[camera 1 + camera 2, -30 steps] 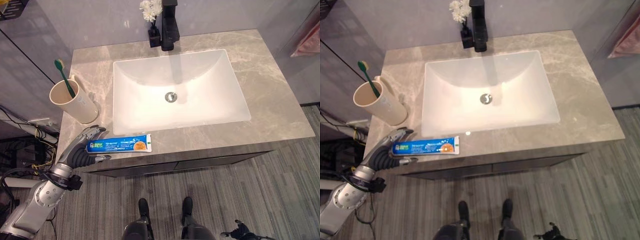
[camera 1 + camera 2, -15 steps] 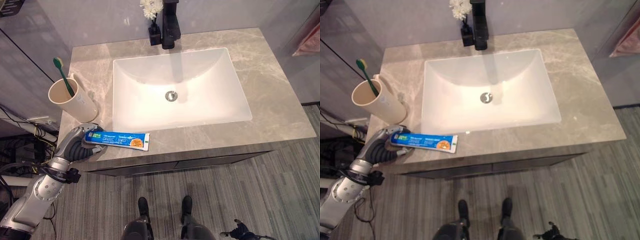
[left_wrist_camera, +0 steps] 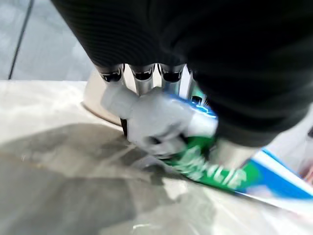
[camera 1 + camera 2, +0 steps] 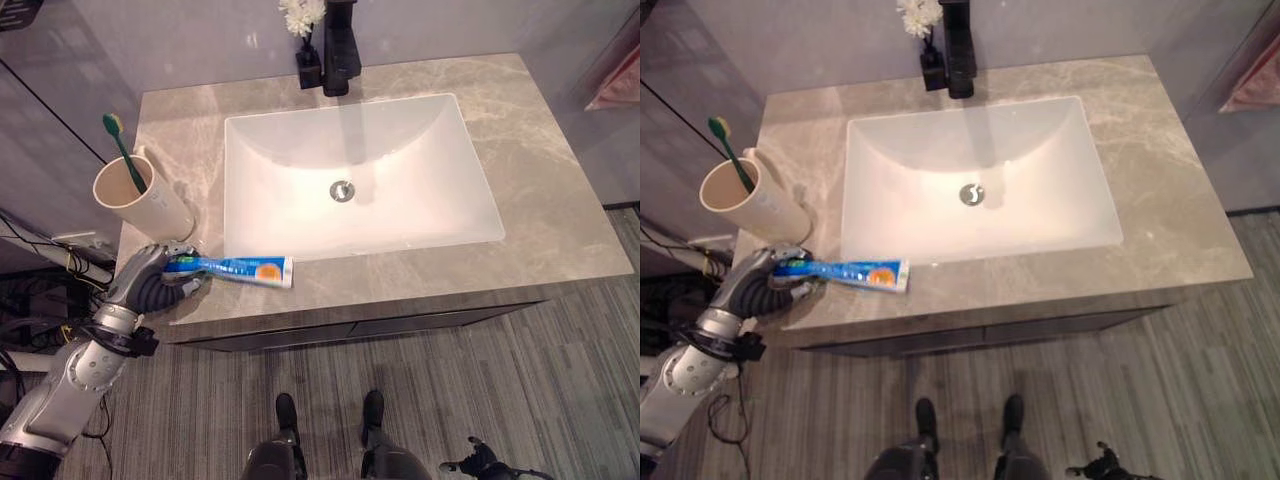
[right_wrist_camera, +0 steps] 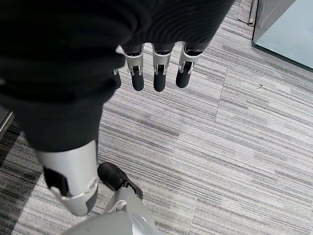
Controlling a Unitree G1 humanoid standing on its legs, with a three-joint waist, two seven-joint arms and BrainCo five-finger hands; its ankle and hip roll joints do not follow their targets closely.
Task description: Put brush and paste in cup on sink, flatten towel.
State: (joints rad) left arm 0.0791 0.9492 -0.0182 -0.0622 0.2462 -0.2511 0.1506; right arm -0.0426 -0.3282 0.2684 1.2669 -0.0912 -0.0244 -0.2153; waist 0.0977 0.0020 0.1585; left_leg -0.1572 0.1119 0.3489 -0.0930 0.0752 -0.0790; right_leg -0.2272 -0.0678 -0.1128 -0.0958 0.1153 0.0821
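The grey marbled desk [image 4: 540, 190] carries a white rectangular sink [image 4: 355, 175] sunk into its middle, its basin bare but for the metal drain [image 4: 342, 190]; a black faucet [image 4: 340, 45] stands at the sink's far rim with a small dark vase of white flowers [image 4: 304, 30] just beside it. On the desk's left part stands a beige cup [image 4: 140, 198], leaning a little, with 1 green-handled brush [image 4: 124, 150] standing in it, bristle end up and tilted toward the far left. The blue paste [image 4: 240, 268] tube lies along the desk's near edge between the cup and the sink's near-left corner, its cap end in the left hand [image 4: 150, 280] and its flat end pointing right. The left arm comes in from the lower left, the hand set at the desk's near-left corner just below the cup. In the left wrist view its fingers [image 3: 142, 81] and thumb are clenched round the tube's green-and-blue end, grasping it close over the marbled surface, the cup's base just past them. The right hand [image 5: 156, 63] hangs low over the striped grey floor [image 5: 234, 147], its fingers straight and released, holding nothing.
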